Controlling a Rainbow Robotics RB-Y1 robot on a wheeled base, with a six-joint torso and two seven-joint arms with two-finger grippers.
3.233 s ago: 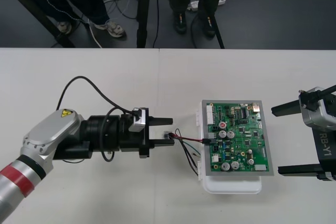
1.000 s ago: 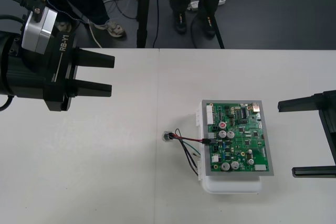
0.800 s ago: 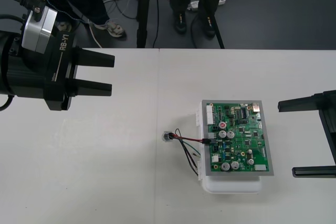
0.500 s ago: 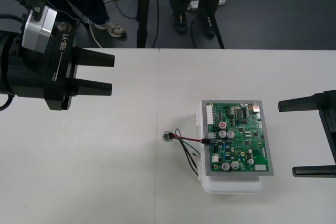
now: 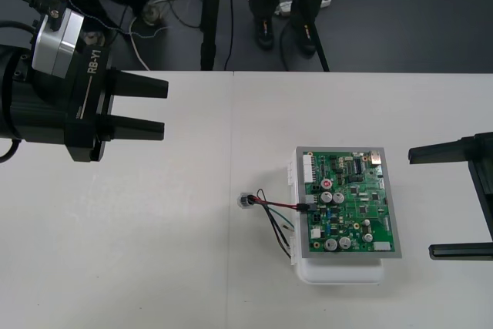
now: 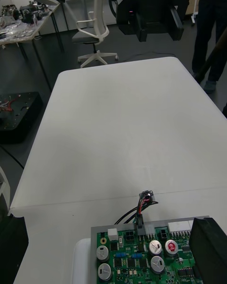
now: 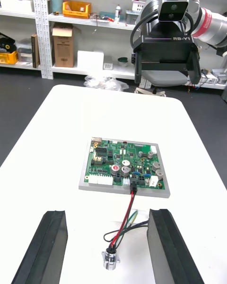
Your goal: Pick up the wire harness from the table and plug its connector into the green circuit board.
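At L edge of green circuit board (image 5: 348, 202), the harness (image 5: 271, 212) black plug (image 5: 305, 207) sits in a board connector. Red/blk/green wires trail L from board onto desk (image 5: 154, 252). Round metal socket (image 5: 245, 200) lies on desk near board, well apart from both pincers. Board rests on white base (image 5: 339, 271). L pincer (image 5: 164, 108) is well L of board, toward desk's far edge, fingers partly apart w/ nothing btwn them. R pincer (image 5: 420, 204) is just R of board, fingers spread wide, holding nothing.
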